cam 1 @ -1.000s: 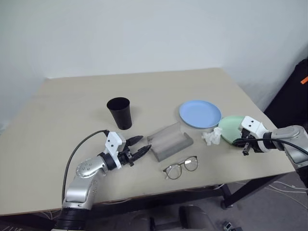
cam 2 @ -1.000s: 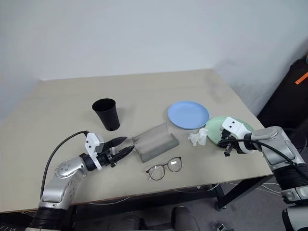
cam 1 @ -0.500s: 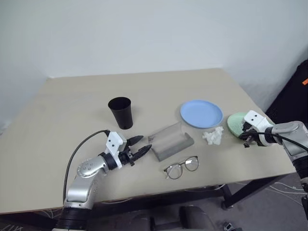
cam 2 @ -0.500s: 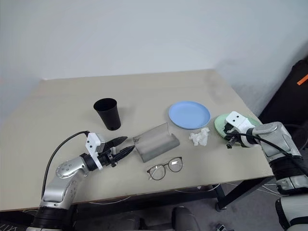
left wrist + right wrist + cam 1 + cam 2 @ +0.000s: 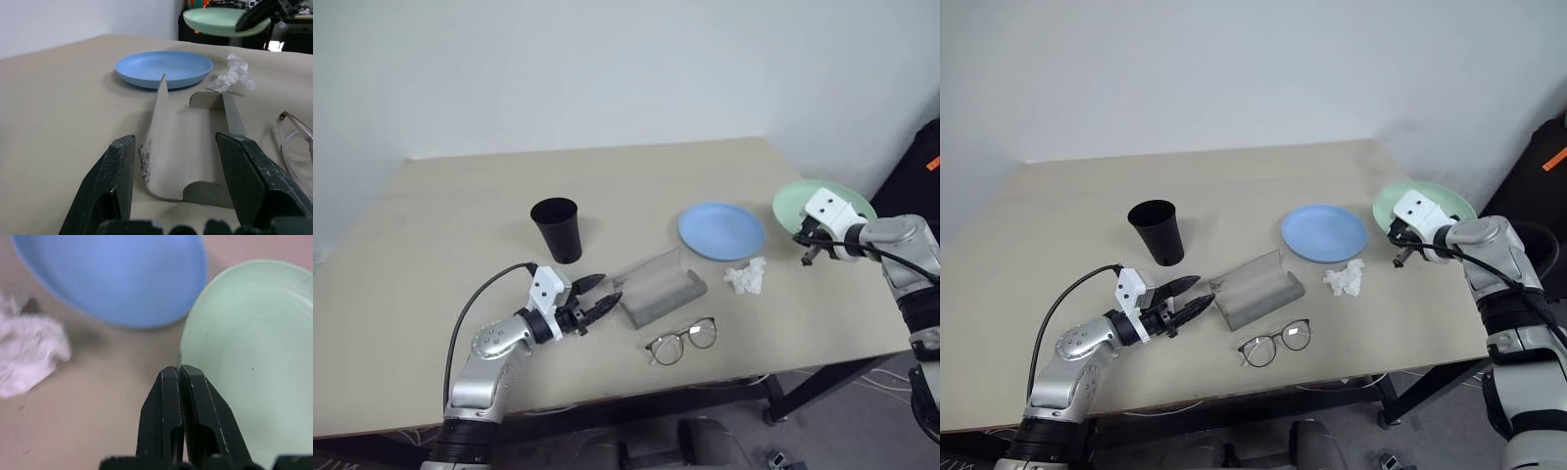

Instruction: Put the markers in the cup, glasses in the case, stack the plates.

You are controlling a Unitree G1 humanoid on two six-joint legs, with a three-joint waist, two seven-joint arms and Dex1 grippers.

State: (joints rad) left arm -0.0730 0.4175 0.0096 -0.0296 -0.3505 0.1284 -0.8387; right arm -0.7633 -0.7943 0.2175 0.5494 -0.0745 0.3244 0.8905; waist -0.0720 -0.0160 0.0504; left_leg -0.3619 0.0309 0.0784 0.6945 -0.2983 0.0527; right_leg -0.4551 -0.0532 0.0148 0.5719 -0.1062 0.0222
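Pinching the mint green plate (image 5: 822, 199) at its rim, the right tool (image 5: 806, 245) is clenched and the plate is held clear of the surface (image 5: 460, 215), beside the light blue plate (image 5: 721, 230). Light, stiff, slick plastic is judged; a rim grip suits it. The left tool (image 5: 597, 300) is released, facing the open case (image 5: 658, 287).

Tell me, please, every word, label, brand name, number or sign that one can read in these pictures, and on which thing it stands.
None: no text can be read anywhere.
Black cup: plain.
Blue plate and green plate: plain.
Grey case: no label seen.
Glasses: frame too thin to show any marking.
White tissue: no print.
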